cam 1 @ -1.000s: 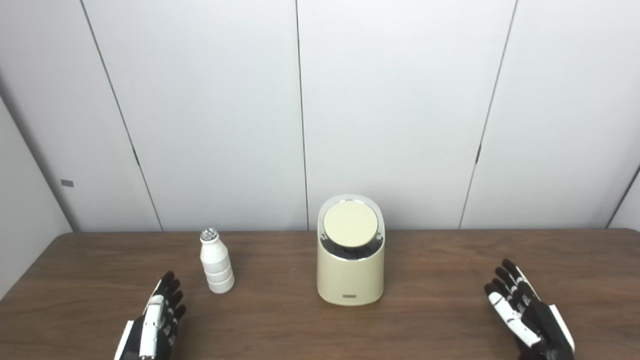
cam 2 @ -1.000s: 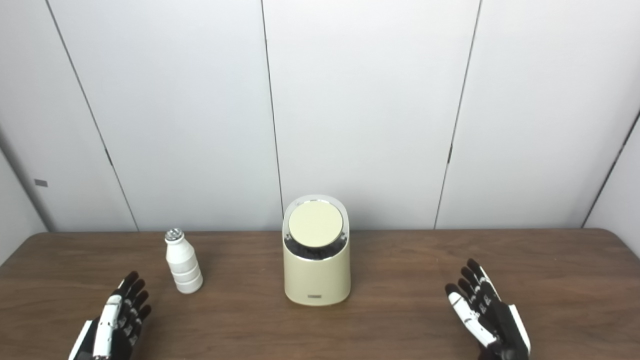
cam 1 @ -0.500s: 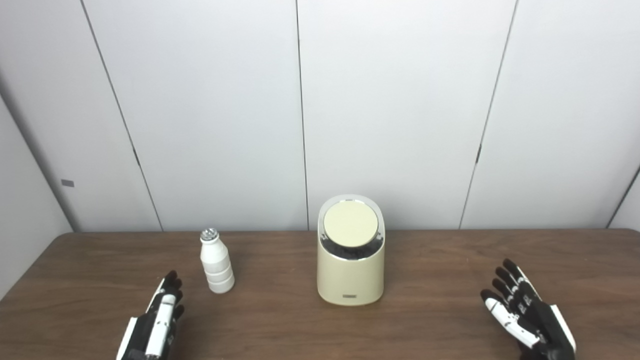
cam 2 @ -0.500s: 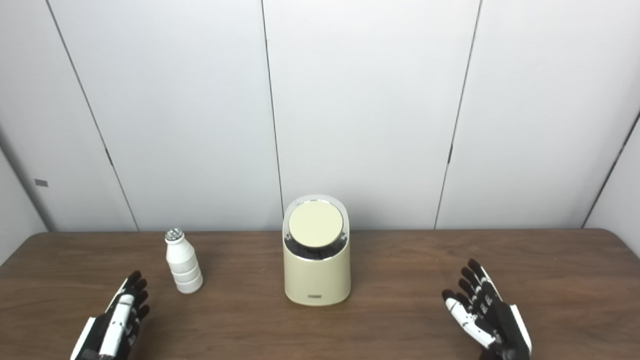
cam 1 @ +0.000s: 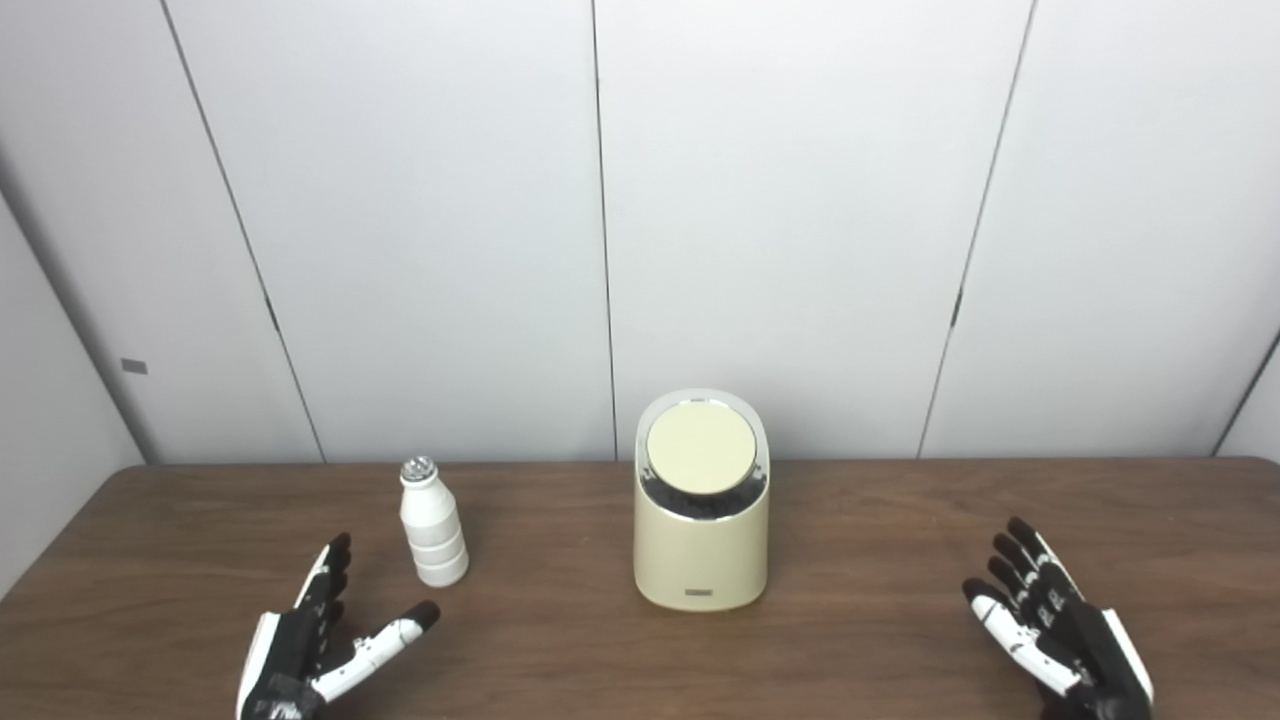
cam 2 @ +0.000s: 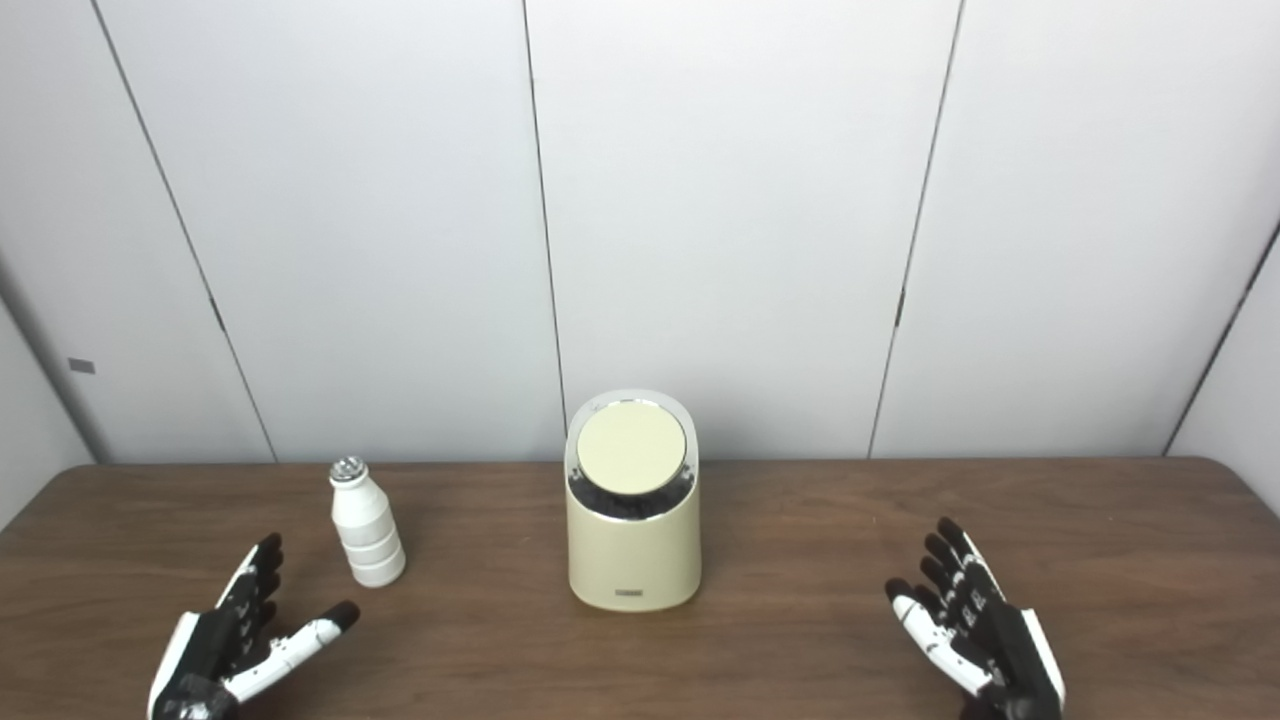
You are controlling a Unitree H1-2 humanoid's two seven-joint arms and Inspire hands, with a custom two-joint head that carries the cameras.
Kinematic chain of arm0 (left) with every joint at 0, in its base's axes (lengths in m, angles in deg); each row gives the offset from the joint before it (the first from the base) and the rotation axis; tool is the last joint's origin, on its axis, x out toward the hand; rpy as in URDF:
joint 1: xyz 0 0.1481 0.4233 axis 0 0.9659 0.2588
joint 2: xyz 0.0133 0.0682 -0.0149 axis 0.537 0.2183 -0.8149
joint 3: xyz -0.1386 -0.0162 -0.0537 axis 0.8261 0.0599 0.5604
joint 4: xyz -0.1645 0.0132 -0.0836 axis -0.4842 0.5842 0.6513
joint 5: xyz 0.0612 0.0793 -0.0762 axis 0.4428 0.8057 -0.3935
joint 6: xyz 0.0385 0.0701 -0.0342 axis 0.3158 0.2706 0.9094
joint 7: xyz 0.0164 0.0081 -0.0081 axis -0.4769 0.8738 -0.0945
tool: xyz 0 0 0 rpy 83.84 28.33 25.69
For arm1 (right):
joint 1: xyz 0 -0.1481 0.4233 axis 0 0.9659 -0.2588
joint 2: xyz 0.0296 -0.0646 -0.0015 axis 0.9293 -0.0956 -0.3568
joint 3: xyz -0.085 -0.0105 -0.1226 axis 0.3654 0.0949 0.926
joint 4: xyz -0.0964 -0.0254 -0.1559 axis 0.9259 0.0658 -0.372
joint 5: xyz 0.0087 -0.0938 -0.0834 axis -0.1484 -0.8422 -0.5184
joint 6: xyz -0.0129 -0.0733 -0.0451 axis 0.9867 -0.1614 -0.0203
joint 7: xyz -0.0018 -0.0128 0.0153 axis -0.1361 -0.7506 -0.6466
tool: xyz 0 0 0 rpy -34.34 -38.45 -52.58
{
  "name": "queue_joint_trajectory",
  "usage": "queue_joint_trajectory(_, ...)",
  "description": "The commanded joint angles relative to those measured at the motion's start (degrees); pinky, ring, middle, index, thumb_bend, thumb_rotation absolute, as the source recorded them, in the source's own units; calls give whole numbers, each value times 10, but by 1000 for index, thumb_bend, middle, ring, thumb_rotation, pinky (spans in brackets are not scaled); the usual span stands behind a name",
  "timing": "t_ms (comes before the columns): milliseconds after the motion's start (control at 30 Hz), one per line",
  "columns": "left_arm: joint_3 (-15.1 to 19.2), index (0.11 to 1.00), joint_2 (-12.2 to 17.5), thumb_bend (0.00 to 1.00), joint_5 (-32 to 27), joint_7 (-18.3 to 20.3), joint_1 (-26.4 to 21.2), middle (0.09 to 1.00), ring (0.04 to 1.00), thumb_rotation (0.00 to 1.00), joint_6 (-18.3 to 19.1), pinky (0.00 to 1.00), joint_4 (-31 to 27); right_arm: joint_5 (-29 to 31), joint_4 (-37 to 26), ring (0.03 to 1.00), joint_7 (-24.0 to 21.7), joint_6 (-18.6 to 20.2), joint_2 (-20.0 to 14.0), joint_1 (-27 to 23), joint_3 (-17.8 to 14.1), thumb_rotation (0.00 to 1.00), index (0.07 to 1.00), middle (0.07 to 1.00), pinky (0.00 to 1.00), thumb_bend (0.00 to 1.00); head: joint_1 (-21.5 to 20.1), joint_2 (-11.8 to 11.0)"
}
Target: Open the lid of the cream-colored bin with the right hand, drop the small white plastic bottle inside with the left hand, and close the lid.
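1. The bin (cam 1: 701, 530) stands mid-table with its lid (cam 1: 701, 449) shut.
2. The bottle (cam 1: 432, 535) stands upright to the bin's left, apart from it.
3. The left hand (cam 1: 310, 650) lies near the bottle, thumb splayed wide, holding nothing — likely readying a grasp.
4. The right hand (cam 1: 1055, 630), well right of the bin, is spread and empty — lid untouched.

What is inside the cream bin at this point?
Cannot be seen: the round lid covers the bin. The bottle stands outside on the table, left of it, untouched by the open left hand.

left hand (cam 1: 310, 645): empty, thumb splayed | right hand (cam 1: 1055, 625): empty, fingers apart
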Motion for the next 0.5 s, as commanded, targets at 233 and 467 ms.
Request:
queue_joint_trajectory(233,7,1000,4,949,-21,12,-12,991,1000,310,-51,1000,-8,-15,-9,968,-23,-33,-32,-32,16,738,969,968,950,266,0,-1)
queue_joint_trajectory(467,1,998,3,964,-12,8,-7,978,999,377,-49,1000,-19,-87,1,968,-28,-53,-73,-78,56,754,955,966,937,750,-3,0)
